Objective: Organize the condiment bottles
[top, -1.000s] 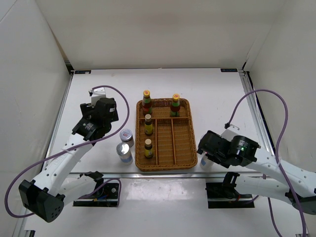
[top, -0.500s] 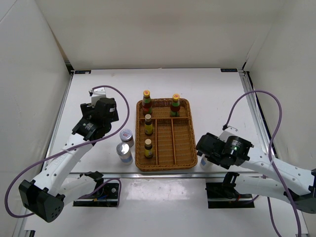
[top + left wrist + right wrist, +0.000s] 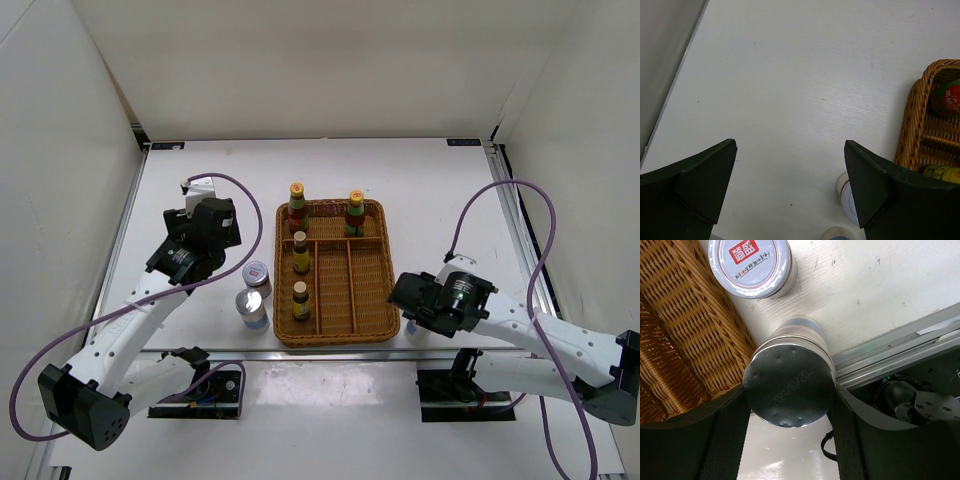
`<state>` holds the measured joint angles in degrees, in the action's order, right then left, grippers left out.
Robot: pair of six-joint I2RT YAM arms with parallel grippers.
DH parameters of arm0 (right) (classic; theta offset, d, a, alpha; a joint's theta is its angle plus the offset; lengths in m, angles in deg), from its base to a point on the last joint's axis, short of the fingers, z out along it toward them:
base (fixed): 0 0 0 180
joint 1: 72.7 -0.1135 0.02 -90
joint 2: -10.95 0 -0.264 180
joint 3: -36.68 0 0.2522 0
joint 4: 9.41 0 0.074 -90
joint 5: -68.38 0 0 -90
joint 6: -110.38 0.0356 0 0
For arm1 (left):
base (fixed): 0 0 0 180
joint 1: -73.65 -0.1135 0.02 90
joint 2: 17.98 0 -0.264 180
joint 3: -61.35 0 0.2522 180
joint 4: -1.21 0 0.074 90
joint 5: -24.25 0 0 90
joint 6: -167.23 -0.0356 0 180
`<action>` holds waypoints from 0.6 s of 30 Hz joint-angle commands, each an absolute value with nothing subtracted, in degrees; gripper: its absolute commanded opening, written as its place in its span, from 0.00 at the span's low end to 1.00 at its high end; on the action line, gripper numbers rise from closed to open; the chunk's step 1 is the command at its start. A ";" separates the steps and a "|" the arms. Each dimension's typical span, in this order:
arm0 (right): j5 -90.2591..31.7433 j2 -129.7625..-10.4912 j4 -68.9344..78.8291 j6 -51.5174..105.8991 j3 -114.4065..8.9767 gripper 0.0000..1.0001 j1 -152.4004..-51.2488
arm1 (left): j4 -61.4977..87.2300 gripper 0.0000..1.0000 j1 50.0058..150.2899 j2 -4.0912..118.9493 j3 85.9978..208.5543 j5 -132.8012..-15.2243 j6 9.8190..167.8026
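Top external view, working from the left: your left gripper [image 3: 790, 185] hangs wide open over bare table [image 3: 790, 75], well to the left of the tray [image 3: 383, 262], holding nothing. Two jars [image 3: 258, 273] [image 3: 252, 305] stand just beside the tray's left rim, not yet put away. Inside the tray, two tall bottles [image 3: 297, 203] [image 3: 355, 210] stand along its far rim. Two small brown bottles [image 3: 301, 250] [image 3: 300, 298] sit in its left lane.

At the tray's near right corner, your right gripper [image 3: 789, 412] is clamped on the corner jar [image 3: 789, 385]. Its fingers [image 3: 722, 435] press against both sides below the lid. A second jar [image 3: 751, 265] stands just beside it, farther along the tray's right rim.

You appear to be at the pick of this jar. Next, lift it straight up clear of the wicker rim, carry it left over the tray, and lower it into a free lane without knocking the second jar.

From above, the right arm covers both of these jars. The corner jar is still on the table, not yet raised. The left wrist view cuts off the two jars at its lower edge and shows only the tray's corner.
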<state>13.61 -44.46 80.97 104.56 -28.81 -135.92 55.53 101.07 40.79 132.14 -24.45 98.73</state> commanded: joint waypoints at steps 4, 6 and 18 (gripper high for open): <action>16.44 -45.30 98.04 107.04 -29.28 0.32 -135.80 | 55.84 1.00 100.63 39.85 133.03 -24.79 99.29; 16.44 -45.30 98.04 106.43 -29.90 0.07 -135.80 | 55.84 1.00 100.63 39.85 133.03 -24.79 99.29; 19.50 -55.21 98.04 96.85 -52.12 0.00 -142.72 | 55.84 1.00 100.63 38.80 132.50 -24.79 99.29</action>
<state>15.42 -52.55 85.78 98.68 -45.44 -138.65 55.53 101.07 40.26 132.14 -24.50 98.75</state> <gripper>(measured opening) 0.636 0.991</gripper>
